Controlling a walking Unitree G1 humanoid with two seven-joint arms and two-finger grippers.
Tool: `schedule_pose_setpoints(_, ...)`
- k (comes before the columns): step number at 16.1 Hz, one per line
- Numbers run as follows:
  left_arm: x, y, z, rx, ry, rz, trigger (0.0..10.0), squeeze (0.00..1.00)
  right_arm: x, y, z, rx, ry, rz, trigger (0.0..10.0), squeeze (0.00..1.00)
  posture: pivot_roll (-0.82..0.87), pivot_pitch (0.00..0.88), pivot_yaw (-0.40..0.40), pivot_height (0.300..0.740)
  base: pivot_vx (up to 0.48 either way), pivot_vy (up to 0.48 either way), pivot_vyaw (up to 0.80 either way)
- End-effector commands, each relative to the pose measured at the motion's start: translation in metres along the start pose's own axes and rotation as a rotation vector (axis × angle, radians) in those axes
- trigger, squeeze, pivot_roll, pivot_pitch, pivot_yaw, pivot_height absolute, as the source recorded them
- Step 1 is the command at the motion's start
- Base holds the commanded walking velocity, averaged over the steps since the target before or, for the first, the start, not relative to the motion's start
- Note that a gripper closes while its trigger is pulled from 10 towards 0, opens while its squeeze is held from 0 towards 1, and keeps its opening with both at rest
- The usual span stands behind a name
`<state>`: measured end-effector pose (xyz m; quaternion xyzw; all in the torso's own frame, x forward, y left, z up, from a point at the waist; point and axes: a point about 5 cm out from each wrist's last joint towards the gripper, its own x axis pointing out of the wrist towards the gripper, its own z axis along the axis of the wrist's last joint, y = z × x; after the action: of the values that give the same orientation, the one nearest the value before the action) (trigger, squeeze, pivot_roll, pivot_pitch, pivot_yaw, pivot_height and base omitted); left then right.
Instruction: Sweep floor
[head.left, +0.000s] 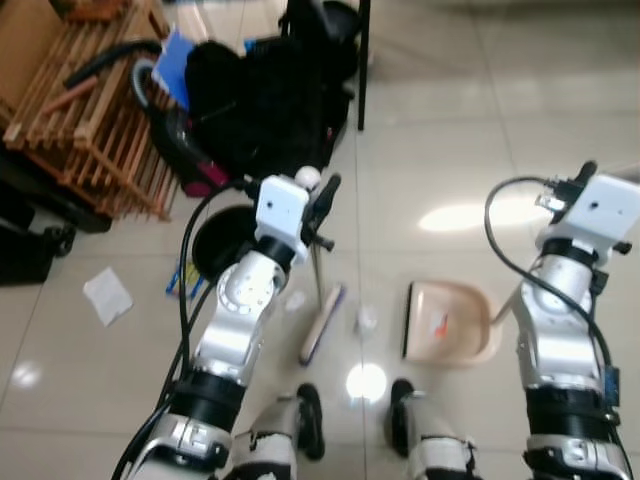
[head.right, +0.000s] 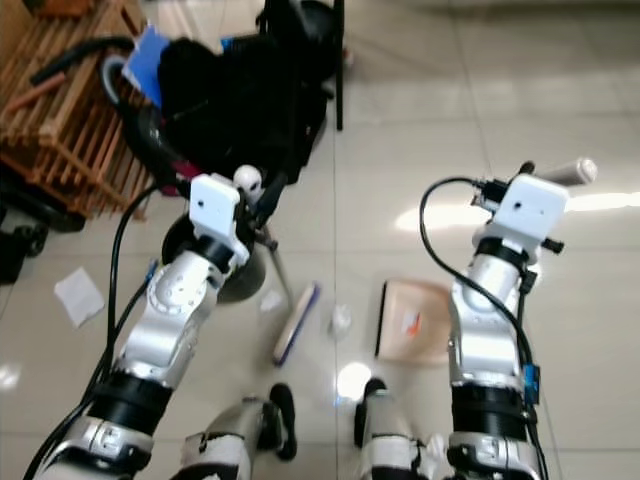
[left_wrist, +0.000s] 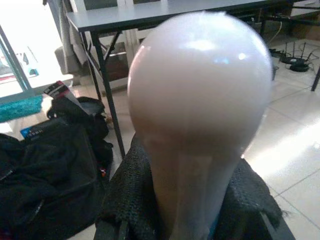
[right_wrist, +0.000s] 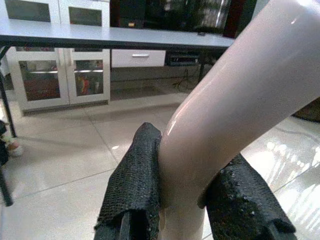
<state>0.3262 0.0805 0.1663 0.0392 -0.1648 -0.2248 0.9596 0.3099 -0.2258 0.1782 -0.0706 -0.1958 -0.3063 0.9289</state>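
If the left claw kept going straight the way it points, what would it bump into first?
Likely the black bags heaped on the floor; the table leg stands behind them. Depth is unclear, and the left gripper grips a broom handle blocking the view.

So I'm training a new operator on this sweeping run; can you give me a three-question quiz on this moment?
1. True or false: the left gripper grips the broom handle.
2. What does the right gripper hold? A) dustpan handle B) cloth C) nothing
3. What lies between the broom head and the dustpan?

Key: 1 true; 2 A; 3 a small crumpled scrap.
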Motion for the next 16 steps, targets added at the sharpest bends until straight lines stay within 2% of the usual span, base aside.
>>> schedule_pose_setpoints(1,-0.002,0.004,0.001,0.034,-0.020,0.019,10.0,0.00,-0.003,-0.001,0.000,-0.026,-0.044,-0.014,10.0,0.00,0.04,0.460,0.139,0.740,0.000,0.000,0.00)
schedule_pose_setpoints(3,-0.001,0.004,0.000,0.050,-0.036,0.019,10.0,0.00,-0.009,0.006,-0.004,-0.037,-0.057,-0.002,10.0,0.00,0.04,0.463,0.144,0.740,0.000,0.000,0.00)
schedule_pose_setpoints(4,0.001,0.001,-0.001,0.049,-0.050,0.013,10.0,0.00,-0.016,0.015,-0.004,-0.041,-0.088,0.024,10.0,0.00,0.04,0.466,0.149,0.740,0.000,0.000,0.00)
schedule_pose_setpoints(6,0.003,-0.004,-0.003,0.047,-0.057,0.005,10.0,0.00,-0.022,0.022,-0.006,-0.039,-0.078,0.014,10.0,0.00,0.04,0.469,0.149,0.740,0.000,0.000,0.00)
schedule_pose_setpoints(7,0.008,-0.010,-0.003,0.047,-0.075,0.011,10.0,0.00,-0.030,0.029,-0.007,-0.006,-0.064,0.001,10.0,0.00,0.04,0.477,0.151,0.740,0.000,0.000,0.00)
schedule_pose_setpoints(10,0.014,-0.012,-0.004,0.042,-0.096,0.032,10.0,0.00,-0.042,0.038,-0.009,0.035,-0.028,-0.017,10.0,0.00,0.03,0.476,0.152,0.740,0.000,0.000,0.00)
schedule_pose_setpoints(13,0.019,-0.019,-0.016,0.089,-0.047,0.043,10.0,0.00,-0.061,0.046,-0.012,0.009,-0.001,-0.001,10.0,0.00,0.02,0.468,0.152,0.740,0.000,0.000,0.00)
schedule_pose_setpoints(14,0.020,-0.020,-0.017,0.091,-0.039,0.044,10.0,0.00,-0.062,0.046,-0.011,0.011,0.000,0.000,10.0,0.00,0.02,0.468,0.152,0.740,0.000,0.000,0.00)
schedule_pose_setpoints(16,0.027,-0.024,-0.017,0.013,-0.034,0.043,10.0,0.00,-0.064,0.047,-0.010,0.020,0.002,-0.001,10.0,0.00,0.02,0.471,0.150,0.740,0.000,0.000,0.00)
